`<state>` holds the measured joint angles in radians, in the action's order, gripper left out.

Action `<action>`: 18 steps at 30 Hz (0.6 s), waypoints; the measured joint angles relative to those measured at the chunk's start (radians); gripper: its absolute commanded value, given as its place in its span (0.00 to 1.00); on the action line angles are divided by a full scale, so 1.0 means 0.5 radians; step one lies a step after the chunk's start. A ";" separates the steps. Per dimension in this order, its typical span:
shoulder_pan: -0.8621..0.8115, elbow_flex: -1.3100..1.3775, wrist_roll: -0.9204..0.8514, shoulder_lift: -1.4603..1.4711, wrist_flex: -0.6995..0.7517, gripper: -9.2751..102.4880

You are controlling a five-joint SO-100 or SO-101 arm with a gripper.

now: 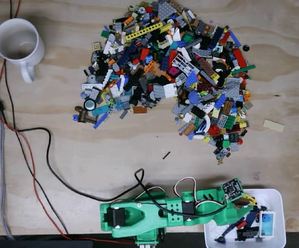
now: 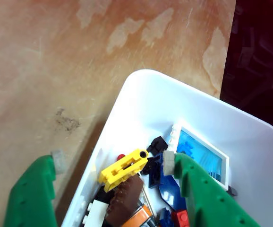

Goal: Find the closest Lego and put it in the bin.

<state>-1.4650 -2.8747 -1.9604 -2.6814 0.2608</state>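
**Gripper over bin, yellow piece inside**

Plywood table (image 1: 87, 155) — Lego pile (image 1: 175, 67) up top in fixed view. White bin (image 2: 146, 94) at bottom right. Green gripper (image 2: 110, 163) part open, empty. Yellow Lego (image 2: 122, 169) lies in bin among other pieces.

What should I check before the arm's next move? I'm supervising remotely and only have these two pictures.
1. Green gripper open: ok, jaws partly spread in the wrist view.
2. Gripper empty: ok, nothing between the fingers.
3. Gripper over the white plastic bin: ok, one finger hangs over its contents, the other outside its rim.
4. Yellow Lego piece inside the bin: ok, lying on other bricks.
5. Pile of mixed Lego pieces unobstructed: ok, open wood tabletop lies between it and the arm.
6. Black cable clear of the arm's swing: cannot tell.
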 measured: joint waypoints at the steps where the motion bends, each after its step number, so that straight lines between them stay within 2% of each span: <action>1: 0.031 0.000 0.028 -0.015 0.000 0.11; 2: 0.077 0.000 0.080 -0.031 0.003 0.08; 5: 0.307 0.037 0.291 -0.120 0.160 0.08; 11: 1.062 0.172 0.522 -0.589 0.844 0.08; 16: 1.752 -0.003 0.657 -1.221 1.408 0.08; 18: 1.976 -0.071 0.718 -1.279 1.546 0.08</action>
<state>-0.4771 -2.9100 -1.6015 -3.3211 1.0339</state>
